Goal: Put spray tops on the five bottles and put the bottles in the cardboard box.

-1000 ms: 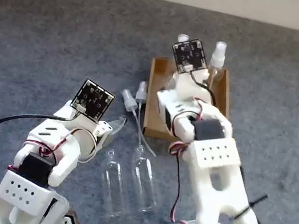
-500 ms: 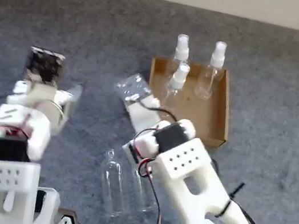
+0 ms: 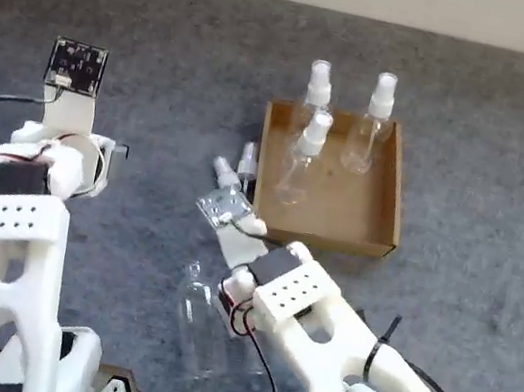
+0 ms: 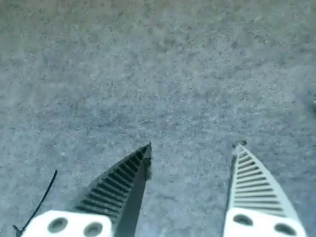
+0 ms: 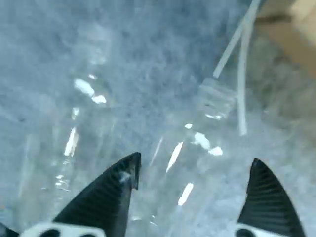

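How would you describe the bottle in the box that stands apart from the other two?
Find the cardboard box on the grey carpet. Three capped clear bottles stand inside: two neighbours line its far wall, while this bottle stands alone in front of them, toward the left wall.

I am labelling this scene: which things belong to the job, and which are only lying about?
For the job: cardboard box; three capped bottles in it; two loose spray tops; two uncapped bottles lying on the carpet.
Only lying about: a black wire.
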{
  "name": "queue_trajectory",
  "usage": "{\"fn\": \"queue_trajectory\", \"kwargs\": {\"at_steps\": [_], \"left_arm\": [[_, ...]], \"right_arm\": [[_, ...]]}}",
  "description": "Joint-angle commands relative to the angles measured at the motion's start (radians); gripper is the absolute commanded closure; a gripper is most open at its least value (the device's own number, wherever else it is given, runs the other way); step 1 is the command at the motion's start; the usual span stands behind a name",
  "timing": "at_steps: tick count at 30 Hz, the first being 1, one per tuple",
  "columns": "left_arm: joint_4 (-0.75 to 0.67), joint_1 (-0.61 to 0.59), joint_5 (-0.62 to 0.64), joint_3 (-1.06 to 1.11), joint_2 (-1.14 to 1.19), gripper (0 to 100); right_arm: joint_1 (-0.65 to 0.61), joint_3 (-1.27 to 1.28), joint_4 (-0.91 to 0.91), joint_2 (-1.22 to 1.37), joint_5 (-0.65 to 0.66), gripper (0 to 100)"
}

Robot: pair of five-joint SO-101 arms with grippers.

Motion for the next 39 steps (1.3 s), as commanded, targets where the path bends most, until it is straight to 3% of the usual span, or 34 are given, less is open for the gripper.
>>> {"fn": "queue_trajectory", "kwargs": {"at_steps": [1,4,7,17,21,25,29,39], "left_arm": [[0.028,0.031,0.023,-0.096,0.058,77],[0.086,0.085,0.051,-0.165,0.117,77],[0.117,0.145,0.109,-0.226,0.185,77],[0.112,0.291,0.442,-0.438,0.509,77],[0.118,0.343,0.568,-0.547,0.650,77],[0.115,0.392,0.631,-0.608,0.774,77],[0.112,0.432,0.687,-0.671,0.874,77],[0.112,0.475,0.738,-0.769,1.038,80]], "right_arm": [[-0.005,0.035,-0.047,0.001,-0.011,78.2],[0.007,0.042,-0.053,0.001,-0.002,90.2],[0.099,0.035,-0.035,-0.015,0.089,96.8],[0.693,-0.225,0.337,-0.312,0.549,97.6],[0.944,-0.334,0.344,-0.328,0.717,97.6],[1.113,-0.338,0.197,-0.191,0.793,97.6],[1.168,-0.346,0.058,0.031,0.792,97.6],[1.171,-0.427,-0.131,0.423,0.753,97.6]]}}
